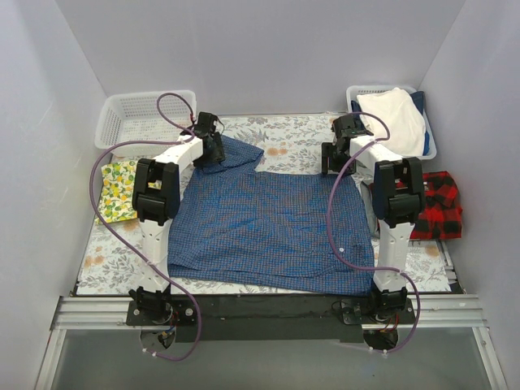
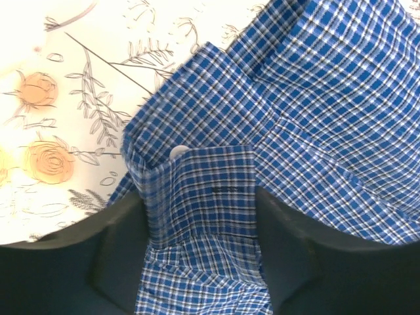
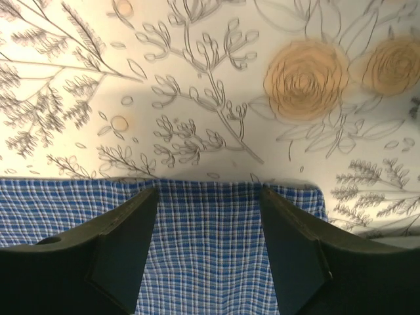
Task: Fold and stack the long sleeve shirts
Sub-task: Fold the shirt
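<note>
Pale walls box in a table (image 1: 301, 132) with a flower-print cover. A blue check shirt (image 1: 268, 227) lies spread flat across the middle, filling most of the space between the two arms. A red-and-black plaid shirt (image 1: 435, 203) lies folded at the right edge, partly behind the right arm and apart from the work.

The left gripper (image 1: 213, 151) is at the far left corner of the blue shirt. Its wrist camera shows a buttoned cuff (image 2: 210, 190) lying between the fingers and filling the gap. Whether they are clamped on it or only bracket it cannot be told from this view. The right gripper (image 1: 333, 158) is at the far right edge, with its jaws apart over flat cloth and nothing pinched.

An empty white basket (image 1: 122, 122) stands far left. A second basket (image 1: 357, 91) far right holds a white garment (image 1: 394, 118), and a lemon-print cloth (image 1: 118, 191) lies at the left (none of these belong to the job).

This looks like the start of folding the blue shirt. The next move probably needs a firm pinch at both far corners, then an even pull toward the near edge. The plaid shirt is already folded.
</note>
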Motion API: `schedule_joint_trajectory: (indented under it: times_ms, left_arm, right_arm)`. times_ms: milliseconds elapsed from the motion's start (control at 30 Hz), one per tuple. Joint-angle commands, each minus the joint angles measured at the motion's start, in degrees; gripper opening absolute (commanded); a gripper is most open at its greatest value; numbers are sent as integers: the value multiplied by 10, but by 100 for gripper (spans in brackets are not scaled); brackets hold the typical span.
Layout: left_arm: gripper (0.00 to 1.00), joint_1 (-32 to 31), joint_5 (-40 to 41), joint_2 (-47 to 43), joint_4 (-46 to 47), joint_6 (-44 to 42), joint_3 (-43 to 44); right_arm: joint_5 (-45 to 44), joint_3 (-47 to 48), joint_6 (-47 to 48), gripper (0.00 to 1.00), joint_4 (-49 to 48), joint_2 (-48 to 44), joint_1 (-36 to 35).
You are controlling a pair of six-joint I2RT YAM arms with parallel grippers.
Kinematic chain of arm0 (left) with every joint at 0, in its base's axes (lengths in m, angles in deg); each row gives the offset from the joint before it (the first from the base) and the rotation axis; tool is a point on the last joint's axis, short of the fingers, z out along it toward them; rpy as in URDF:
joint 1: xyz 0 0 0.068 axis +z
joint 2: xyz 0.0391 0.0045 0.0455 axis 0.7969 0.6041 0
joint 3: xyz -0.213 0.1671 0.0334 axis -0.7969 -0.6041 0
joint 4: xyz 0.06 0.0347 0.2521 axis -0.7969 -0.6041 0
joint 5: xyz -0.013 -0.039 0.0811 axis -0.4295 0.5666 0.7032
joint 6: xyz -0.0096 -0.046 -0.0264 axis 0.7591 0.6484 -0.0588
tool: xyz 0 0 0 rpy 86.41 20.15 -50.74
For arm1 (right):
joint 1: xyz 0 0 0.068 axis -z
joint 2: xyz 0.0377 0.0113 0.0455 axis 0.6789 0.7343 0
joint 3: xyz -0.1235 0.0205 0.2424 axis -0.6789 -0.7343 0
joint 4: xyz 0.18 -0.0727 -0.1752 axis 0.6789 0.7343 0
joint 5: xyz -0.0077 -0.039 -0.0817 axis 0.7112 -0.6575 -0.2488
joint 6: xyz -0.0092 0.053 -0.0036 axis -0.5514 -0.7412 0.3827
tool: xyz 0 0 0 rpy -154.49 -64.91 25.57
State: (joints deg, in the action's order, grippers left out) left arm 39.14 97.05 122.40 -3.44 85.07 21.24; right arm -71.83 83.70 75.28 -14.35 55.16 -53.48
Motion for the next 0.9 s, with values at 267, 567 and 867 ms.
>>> schedule_joint_trajectory:
  times_ms: [267, 567, 867]
  left_arm:
    - [19, -14, 10, 7, 8, -36, -38]
    - [0, -23, 38, -6, -3, -42, -20]
    - [0, -23, 71, -81, -19, -26, -36]
  right_arm:
    - [-3, -4, 9, 45, -3, 27, 6]
    - [0, 4, 6, 1, -2, -3, 2]
    - [14, 17, 2, 1, -3, -70, 1]
